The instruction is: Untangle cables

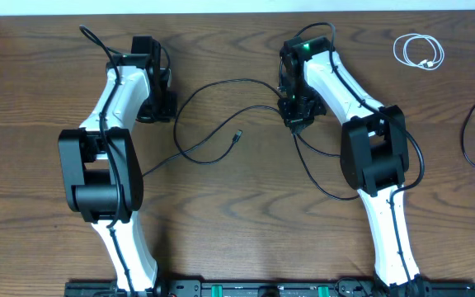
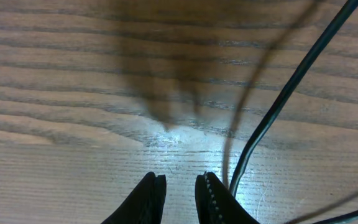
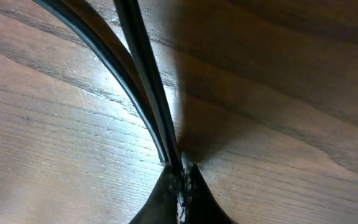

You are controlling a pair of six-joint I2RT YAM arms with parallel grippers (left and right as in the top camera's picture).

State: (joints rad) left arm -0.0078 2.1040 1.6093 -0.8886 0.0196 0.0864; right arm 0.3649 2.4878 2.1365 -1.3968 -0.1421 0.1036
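While the right gripper is pinched tight on the black cable, fingers pressed together with the cord running straight into their tips, the left gripper sits low over the table, its jaws a narrow slit apart and nothing between them. Look at the left wrist view: the black cable sweeps down from the top right and passes just beside the outer edge of one finger, not inside the gap. In the right wrist view two dark strands converge on the clamped tips; whether both are caught I cannot tell.

From overhead, the black cable is thin, dark and long. It arcs across the middle of the wooden table between the left gripper and the right gripper and throws a loose loop toward the near side. One small plug end lies free on the wood between the arms. The white cable is well apart from all that, wound in a neat little coil near the far right corner. A green light glows on the right arm.
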